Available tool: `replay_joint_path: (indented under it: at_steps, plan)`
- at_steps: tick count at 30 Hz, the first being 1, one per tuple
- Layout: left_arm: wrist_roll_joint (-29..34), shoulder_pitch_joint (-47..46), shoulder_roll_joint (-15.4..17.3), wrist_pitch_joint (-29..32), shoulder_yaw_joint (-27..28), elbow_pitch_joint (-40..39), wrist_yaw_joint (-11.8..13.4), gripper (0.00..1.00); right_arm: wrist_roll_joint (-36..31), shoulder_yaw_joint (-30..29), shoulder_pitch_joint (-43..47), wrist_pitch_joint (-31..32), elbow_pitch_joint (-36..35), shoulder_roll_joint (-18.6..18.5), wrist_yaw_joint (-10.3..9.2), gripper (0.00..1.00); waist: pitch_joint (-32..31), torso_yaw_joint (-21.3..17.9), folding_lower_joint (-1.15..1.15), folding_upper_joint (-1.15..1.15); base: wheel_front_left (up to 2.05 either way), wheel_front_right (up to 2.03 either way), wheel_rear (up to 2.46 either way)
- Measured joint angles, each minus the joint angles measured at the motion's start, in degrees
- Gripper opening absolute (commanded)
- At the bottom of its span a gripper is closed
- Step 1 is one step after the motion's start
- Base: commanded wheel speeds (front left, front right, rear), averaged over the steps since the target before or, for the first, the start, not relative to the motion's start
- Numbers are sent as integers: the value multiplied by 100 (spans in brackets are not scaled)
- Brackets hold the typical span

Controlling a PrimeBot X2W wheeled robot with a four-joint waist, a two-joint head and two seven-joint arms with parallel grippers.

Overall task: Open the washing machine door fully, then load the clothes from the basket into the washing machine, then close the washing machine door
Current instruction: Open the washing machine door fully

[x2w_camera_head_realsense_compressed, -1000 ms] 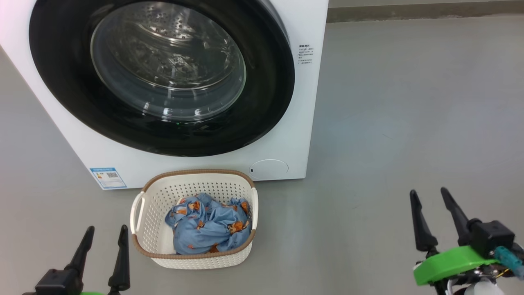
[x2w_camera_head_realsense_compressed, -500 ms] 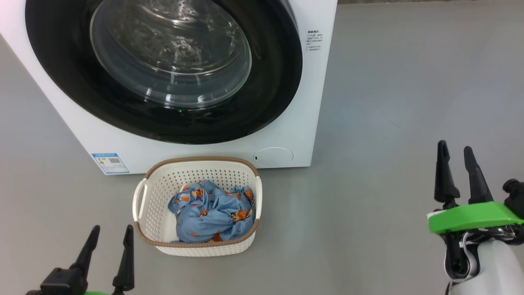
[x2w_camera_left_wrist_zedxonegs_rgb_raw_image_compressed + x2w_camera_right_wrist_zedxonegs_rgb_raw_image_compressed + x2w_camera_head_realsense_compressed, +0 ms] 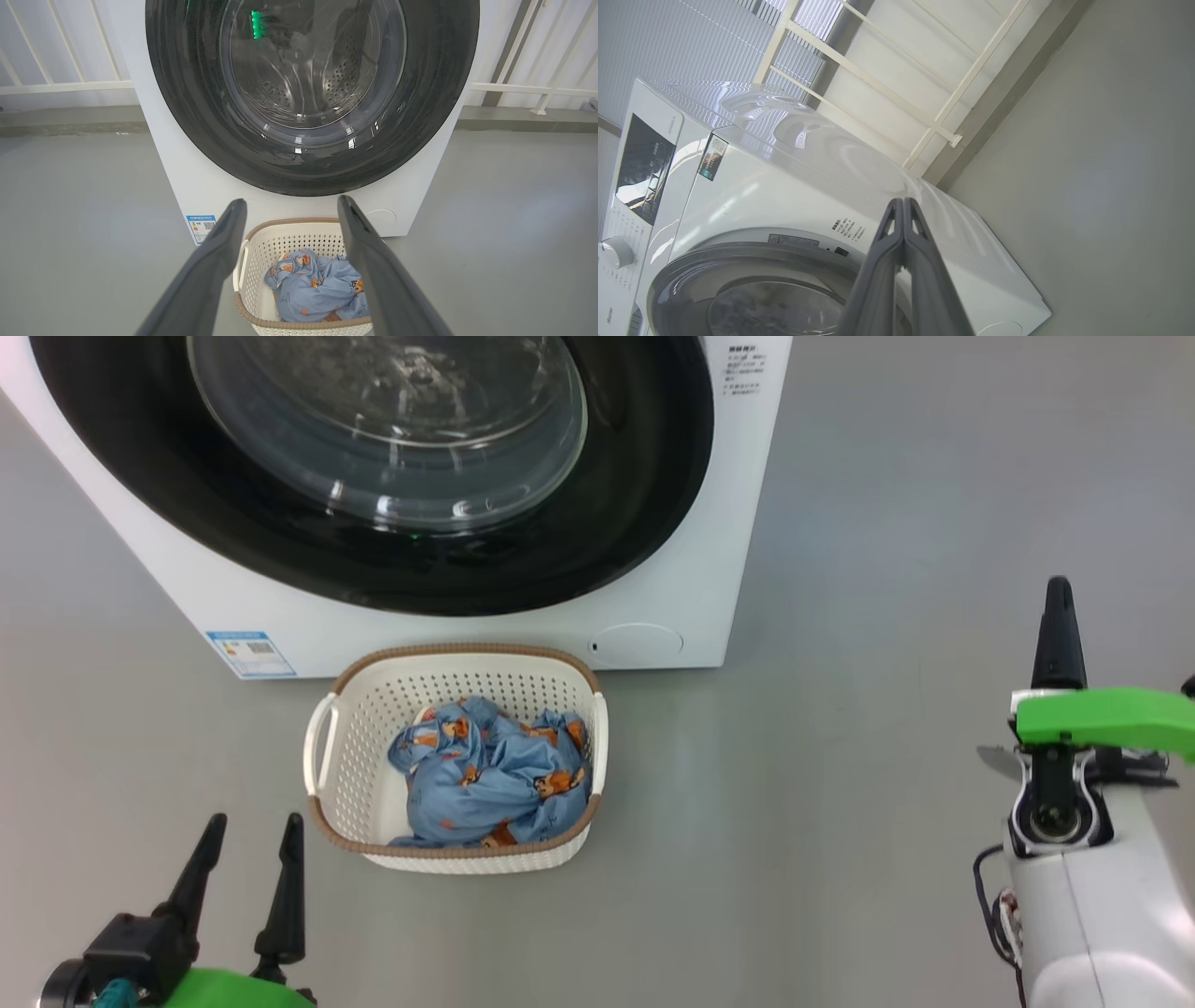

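While washing machine door faces robot, latched | left tool spread | right tool pinched empty

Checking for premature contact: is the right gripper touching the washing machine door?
Apart. Head view shows the right gripper over grey floor, a clear gap right of the washing machine door.

Right gripper has climbed the head view and turned edge-on. Its fingers, spread a second ago, are now pressed flat together (right wrist view confirms). The washing machine and basket sit higher in frame, apparently from camera tilt alone.
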Motion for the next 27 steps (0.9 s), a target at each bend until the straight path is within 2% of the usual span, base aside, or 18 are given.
replay_joint_path:
  at_steps: [10, 18, 27]
  plan:
    - [-169, -302, 0, 0, -68, -151, 0, 100, 561, -40, -1082, 843, 723, -43, 0, 0, 460, 61, 0, 0, 0, 0, 0]
    - [-285, -608, 15, -13, -219, -330, 0, 100, 604, -148, -2209, 1818, 1273, -80, 0, 0, 830, 144, 0, 0, 0, 0, 0]
    - [-363, -837, 36, -16, -388, -413, 0, 100, 358, -181, -3315, 2497, 1911, -87, 0, 0, 1171, 272, 0, 0, 0, 0, 0]
